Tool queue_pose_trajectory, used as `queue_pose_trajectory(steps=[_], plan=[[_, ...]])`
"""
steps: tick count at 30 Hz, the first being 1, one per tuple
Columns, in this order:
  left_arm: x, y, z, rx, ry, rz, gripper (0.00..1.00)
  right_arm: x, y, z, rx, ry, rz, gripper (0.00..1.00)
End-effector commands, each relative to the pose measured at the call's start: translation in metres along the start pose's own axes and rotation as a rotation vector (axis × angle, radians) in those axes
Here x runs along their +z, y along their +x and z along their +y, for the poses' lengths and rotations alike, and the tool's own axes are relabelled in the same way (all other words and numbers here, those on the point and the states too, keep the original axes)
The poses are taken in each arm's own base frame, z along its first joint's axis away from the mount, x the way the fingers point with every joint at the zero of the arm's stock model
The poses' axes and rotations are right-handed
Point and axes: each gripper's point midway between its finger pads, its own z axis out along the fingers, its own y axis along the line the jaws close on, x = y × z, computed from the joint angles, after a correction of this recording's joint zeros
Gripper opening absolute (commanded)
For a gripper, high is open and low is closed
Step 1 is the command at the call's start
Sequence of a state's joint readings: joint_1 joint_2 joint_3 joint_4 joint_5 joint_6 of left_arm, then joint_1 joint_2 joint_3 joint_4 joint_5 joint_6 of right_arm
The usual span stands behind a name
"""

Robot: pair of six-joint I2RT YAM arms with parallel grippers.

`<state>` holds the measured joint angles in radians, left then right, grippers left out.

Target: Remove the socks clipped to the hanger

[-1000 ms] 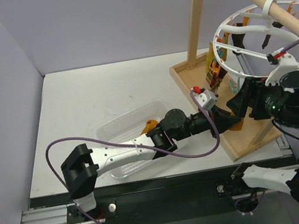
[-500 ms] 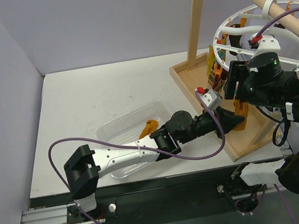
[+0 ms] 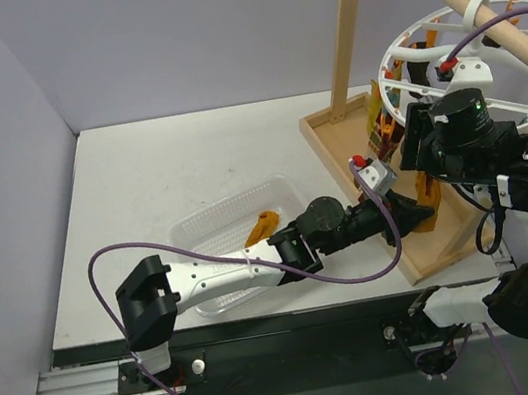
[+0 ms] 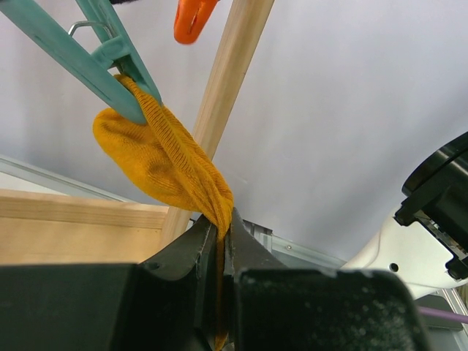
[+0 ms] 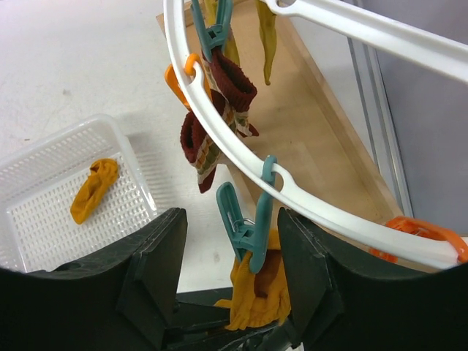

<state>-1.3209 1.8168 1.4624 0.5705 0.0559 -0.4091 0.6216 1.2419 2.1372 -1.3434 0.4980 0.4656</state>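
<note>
The white round hanger (image 3: 416, 33) hangs from the wooden pole; its rim crosses the right wrist view (image 5: 344, 219). A teal clip (image 5: 248, 230) on it holds a mustard-yellow sock (image 5: 252, 303). My left gripper (image 4: 223, 219) is shut on that sock's (image 4: 161, 161) lower end, while the teal clip (image 4: 102, 62) still grips its top. My right gripper (image 5: 232, 219) is open, with a finger on each side of the teal clip. A dark brown sock with a striped cuff (image 5: 216, 121) and another mustard sock (image 5: 265, 29) hang clipped further along the ring.
A clear plastic basket (image 3: 211, 229) on the white table holds one mustard sock (image 3: 262, 226). The wooden frame's upright (image 3: 346, 32) and tray base (image 3: 336, 140) stand under the hanger. An orange clip (image 4: 191, 18) hangs above the left gripper. The right arm (image 3: 472, 137) leans over the ring.
The right arm has shifted a little onto the teal clip. The left gripper has shifted slightly right, still at the mustard sock.
</note>
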Motion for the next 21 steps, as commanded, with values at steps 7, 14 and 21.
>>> queue_pose_trajectory(steps=[7, 14, 21], plan=[[0.007, -0.023, -0.018, 0.003, 0.036, -0.047, 0.05, 0.008, 0.026, -0.015, -0.102, 0.07, 0.072, 0.54], [0.007, -0.018, -0.02, -0.004, 0.044, -0.035, 0.05, 0.012, 0.019, -0.018, -0.095, 0.107, 0.039, 0.46], [0.004, -0.017, -0.021, -0.005, 0.043, -0.03, 0.05, 0.017, 0.018, -0.022, -0.106, 0.133, 0.007, 0.33]])
